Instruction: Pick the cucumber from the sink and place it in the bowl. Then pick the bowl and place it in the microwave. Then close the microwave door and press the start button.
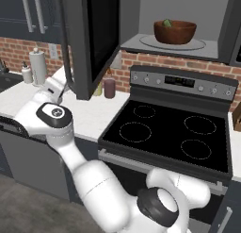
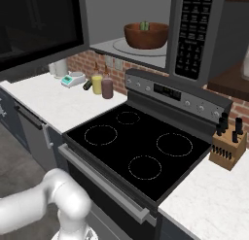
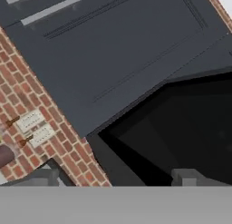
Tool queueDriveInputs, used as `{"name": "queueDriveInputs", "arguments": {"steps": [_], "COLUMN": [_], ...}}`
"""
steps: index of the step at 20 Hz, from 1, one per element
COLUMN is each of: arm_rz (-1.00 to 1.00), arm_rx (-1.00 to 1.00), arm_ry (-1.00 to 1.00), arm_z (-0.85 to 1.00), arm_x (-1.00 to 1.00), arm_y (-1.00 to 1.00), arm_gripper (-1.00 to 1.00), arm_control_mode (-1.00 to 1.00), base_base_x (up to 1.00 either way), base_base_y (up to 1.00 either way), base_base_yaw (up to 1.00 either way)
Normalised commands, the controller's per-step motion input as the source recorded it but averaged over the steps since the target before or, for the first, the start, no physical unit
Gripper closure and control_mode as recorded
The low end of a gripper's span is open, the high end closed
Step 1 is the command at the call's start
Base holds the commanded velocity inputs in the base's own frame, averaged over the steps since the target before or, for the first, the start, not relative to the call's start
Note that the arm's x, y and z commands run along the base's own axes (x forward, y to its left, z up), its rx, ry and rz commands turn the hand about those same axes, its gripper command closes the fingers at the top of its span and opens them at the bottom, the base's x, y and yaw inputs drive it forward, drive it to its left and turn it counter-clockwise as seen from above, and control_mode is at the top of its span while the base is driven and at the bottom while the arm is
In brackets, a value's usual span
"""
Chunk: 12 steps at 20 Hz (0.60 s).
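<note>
The reddish-brown bowl (image 1: 174,33) (image 2: 146,37) stands on the turntable inside the microwave (image 1: 141,10) (image 2: 194,30). The tip of the dark green cucumber (image 1: 167,23) (image 2: 144,25) pokes up from the bowl. The microwave door (image 1: 89,38) (image 2: 39,25) hangs wide open, swung out to the left. My gripper (image 1: 65,89) (image 3: 117,180) is at the door's outer face near its lower edge. It is open, with nothing between the fingertips (image 3: 43,177). The door's black glass (image 3: 181,128) lies just ahead of it. A corner of the black sink (image 1: 7,81) shows at the far left.
A black stove (image 1: 164,133) sits below the microwave. A paper towel roll (image 1: 37,67) and jars (image 1: 109,88) stand on the white counter by the brick wall. A knife block (image 2: 228,142) is right of the stove. Dark cabinet doors (image 3: 113,37) hang above.
</note>
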Motion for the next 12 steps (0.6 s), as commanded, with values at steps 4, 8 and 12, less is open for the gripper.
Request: {"name": "queueDriveInputs", "arguments": {"steps": [4, 8, 12], "arm_rz": [0.0, 0.0, -0.01], "arm_rx": [0.15, 0.13, 0.11], "arm_ry": [-0.06, -0.01, -0.01], "arm_z": [0.22, 0.24, 0.25], "arm_x": [-0.35, -0.3, -0.25], "arm_y": [-0.82, -0.75, -0.74], "arm_gripper": [-1.0, -1.0, -1.0], "arm_control_mode": [-1.0, -1.0, -1.0], "base_base_x": [0.0, 0.0, 0.0], "base_base_y": [0.0, 0.0, 0.0], "base_base_yaw": [0.0, 0.0, 0.0]}}
